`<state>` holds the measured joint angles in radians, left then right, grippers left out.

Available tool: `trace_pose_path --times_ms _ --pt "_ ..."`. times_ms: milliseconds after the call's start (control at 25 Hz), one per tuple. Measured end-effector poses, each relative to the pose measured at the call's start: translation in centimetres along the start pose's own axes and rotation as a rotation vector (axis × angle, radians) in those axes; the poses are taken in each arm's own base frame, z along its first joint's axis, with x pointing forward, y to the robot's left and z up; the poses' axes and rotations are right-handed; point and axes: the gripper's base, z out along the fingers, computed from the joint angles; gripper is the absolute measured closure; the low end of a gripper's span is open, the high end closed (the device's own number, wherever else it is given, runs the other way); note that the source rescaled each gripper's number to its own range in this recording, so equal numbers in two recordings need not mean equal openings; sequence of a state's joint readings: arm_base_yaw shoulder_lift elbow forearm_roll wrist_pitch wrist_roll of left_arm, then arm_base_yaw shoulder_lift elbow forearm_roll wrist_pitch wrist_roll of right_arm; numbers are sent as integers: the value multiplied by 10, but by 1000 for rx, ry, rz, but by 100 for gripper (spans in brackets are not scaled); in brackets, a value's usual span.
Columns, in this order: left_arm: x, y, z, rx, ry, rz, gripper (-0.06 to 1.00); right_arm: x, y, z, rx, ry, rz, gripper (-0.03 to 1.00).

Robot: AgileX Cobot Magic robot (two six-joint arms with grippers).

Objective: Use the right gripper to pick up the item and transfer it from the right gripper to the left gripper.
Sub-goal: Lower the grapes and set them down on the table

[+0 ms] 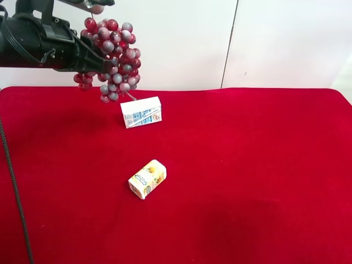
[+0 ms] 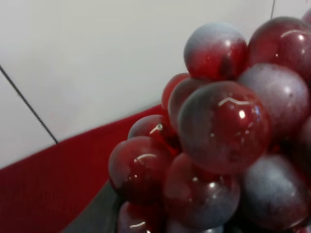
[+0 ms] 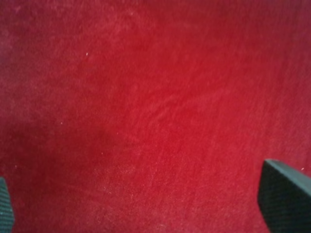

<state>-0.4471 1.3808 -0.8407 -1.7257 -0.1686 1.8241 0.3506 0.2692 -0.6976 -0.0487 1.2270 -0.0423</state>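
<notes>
The bunch of grapes (image 1: 116,55), dark red and frosted grey-purple, hangs in the air above the back left of the red table (image 1: 247,165). The black gripper (image 1: 102,63) of the arm at the exterior high view's left is shut on it. The right of the left wrist view is filled by the grapes (image 2: 218,131), so this is my left gripper. My right gripper (image 3: 146,201) is open and empty over bare red cloth, with one finger (image 3: 286,194) at each side of its view. It does not show in the exterior high view.
A white-blue carton (image 1: 141,112) lies on the cloth just below the grapes. A yellow juice carton (image 1: 147,179) lies nearer the middle. A black cable (image 1: 14,187) trails down the left edge. A white wall stands behind the table.
</notes>
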Motion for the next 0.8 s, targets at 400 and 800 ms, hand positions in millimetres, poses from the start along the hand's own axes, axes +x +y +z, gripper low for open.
trace_pose_path --times_ms 400,800 --pt "32 4 1 -70 108 12 94 50 6 9 -18 -156 34 -3" --pt "54 7 0 -116 181 5 94 47 7 16 -23 -213 36 -3"
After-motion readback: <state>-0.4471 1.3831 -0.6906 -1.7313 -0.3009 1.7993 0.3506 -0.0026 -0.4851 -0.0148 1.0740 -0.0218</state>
